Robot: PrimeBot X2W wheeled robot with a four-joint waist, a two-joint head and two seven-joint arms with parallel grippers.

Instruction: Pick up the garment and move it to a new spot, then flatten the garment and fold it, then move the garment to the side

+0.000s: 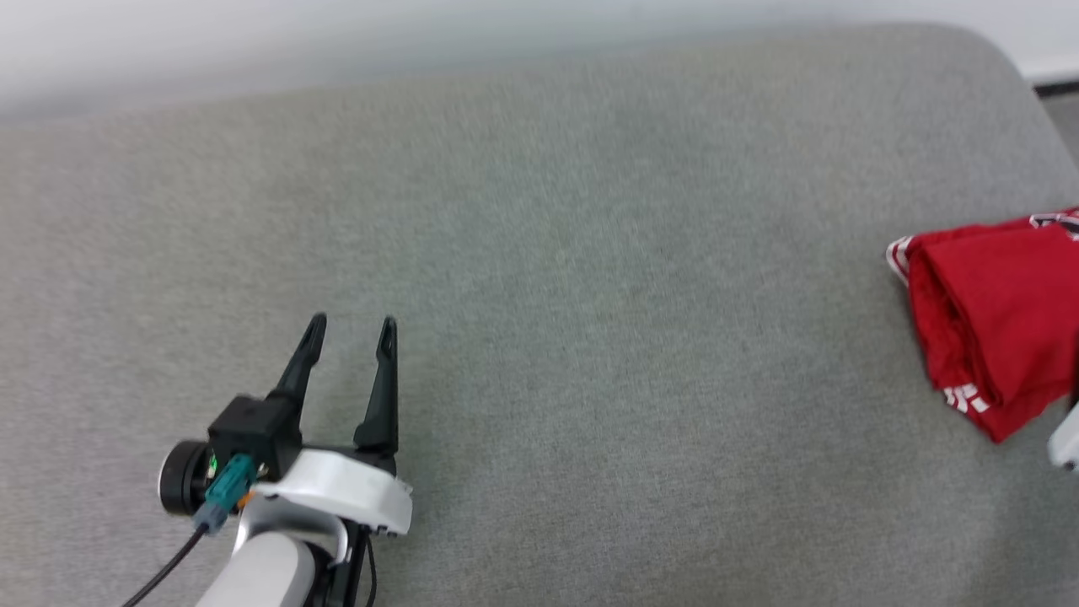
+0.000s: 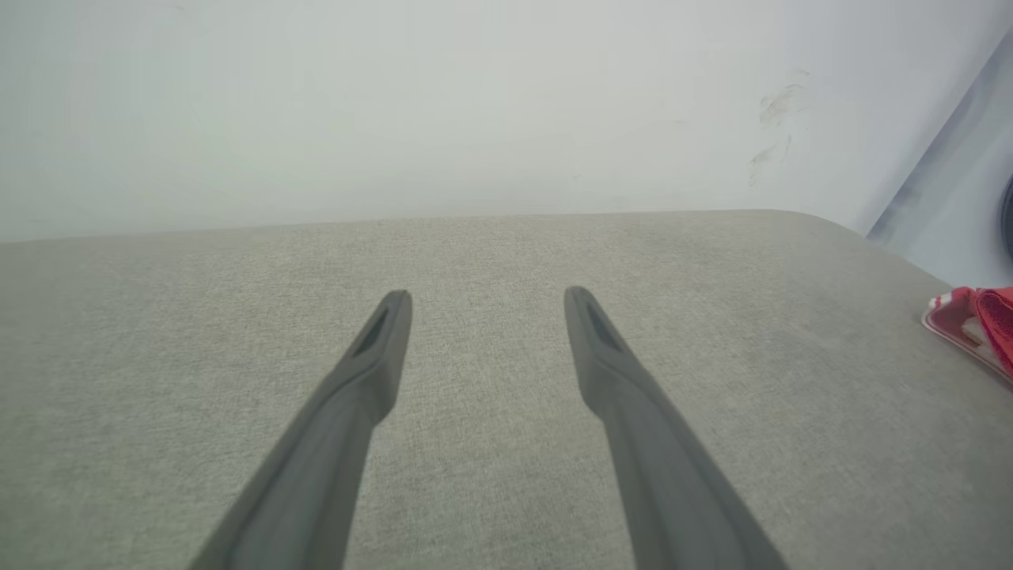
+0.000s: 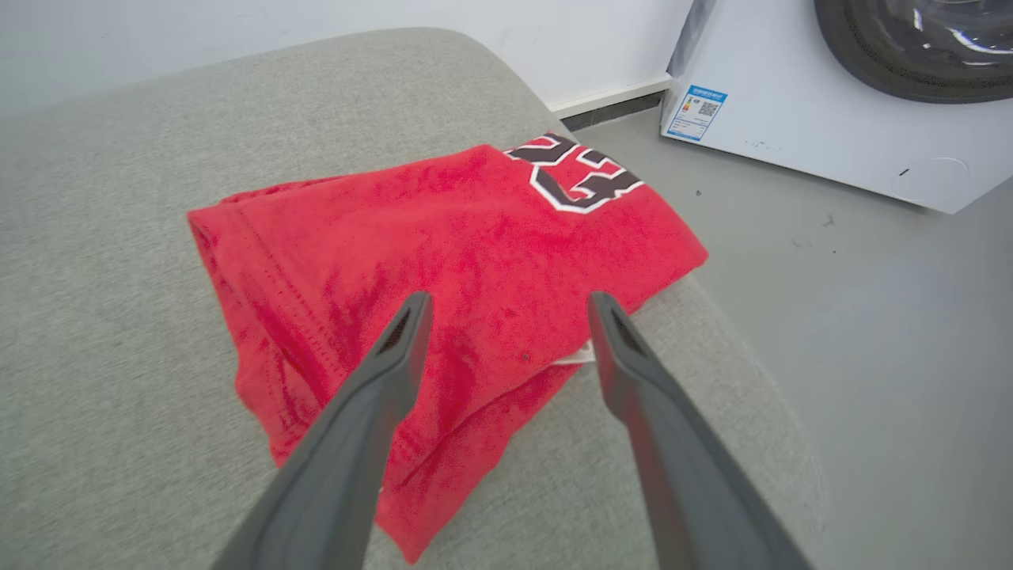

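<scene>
In the head view, the garment [image 1: 995, 320] lies folded into a thick red bundle at the right edge of the frame, cut off by that edge, with a white striped sleeve seam showing at its upper left corner. The left gripper [image 1: 352, 327] sits at the lower left of that view, well apart from the garment, with its two dark fingers spread and nothing between them. The right wrist view shows much more of the garment: a compact red fold across the middle of the frame, with part of a black, white-outlined number print at its upper right and a small white tag peeking from under its lower edge. The right gripper [image 3: 510, 301] rises from the bottom of that view with its fingers wide apart, above the near edge of the fold and not clamped on it. In the left wrist view, a sliver of the garment shows at the far right. Everything rests on a grey fabric cushion [image 1: 590, 295] with a rounded corner. A white wall [image 2: 396, 103] stands behind it. At the upper right of the right wrist view stands a white washing machine [image 3: 791, 119] with a dark round door, on a grey floor [image 3: 870, 317].
</scene>
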